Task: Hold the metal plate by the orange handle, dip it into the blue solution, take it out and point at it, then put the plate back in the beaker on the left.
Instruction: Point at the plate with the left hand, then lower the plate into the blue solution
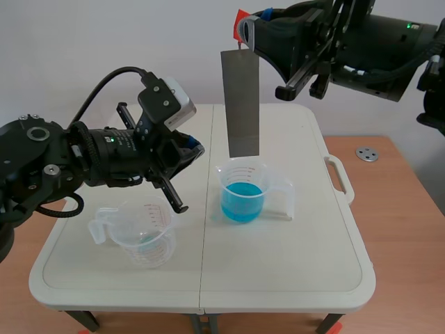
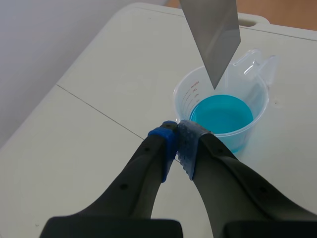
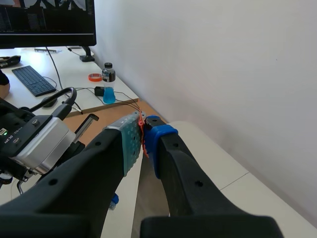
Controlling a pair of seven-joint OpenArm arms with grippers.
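Note:
A grey metal plate (image 1: 241,103) hangs upright above the beaker of blue solution (image 1: 242,193), its lower edge just over the rim. My right gripper (image 1: 245,29) is raised at the back and is shut on the plate's orange handle (image 3: 143,137). My left gripper (image 1: 195,149) is shut on nothing, its tip close to the plate's lower left side. In the left wrist view the plate (image 2: 212,34) hangs over the blue beaker (image 2: 221,115) just ahead of the left gripper (image 2: 177,130). A clear beaker (image 1: 142,233) stands at the front left.
The white folding table (image 1: 292,278) has a handle (image 1: 338,178) on its right edge. A round metal fitting (image 1: 366,154) lies on the wooden surface to the right. In the right wrist view a desk holds a bottle (image 3: 108,83), a keyboard (image 3: 32,80) and a monitor (image 3: 47,22).

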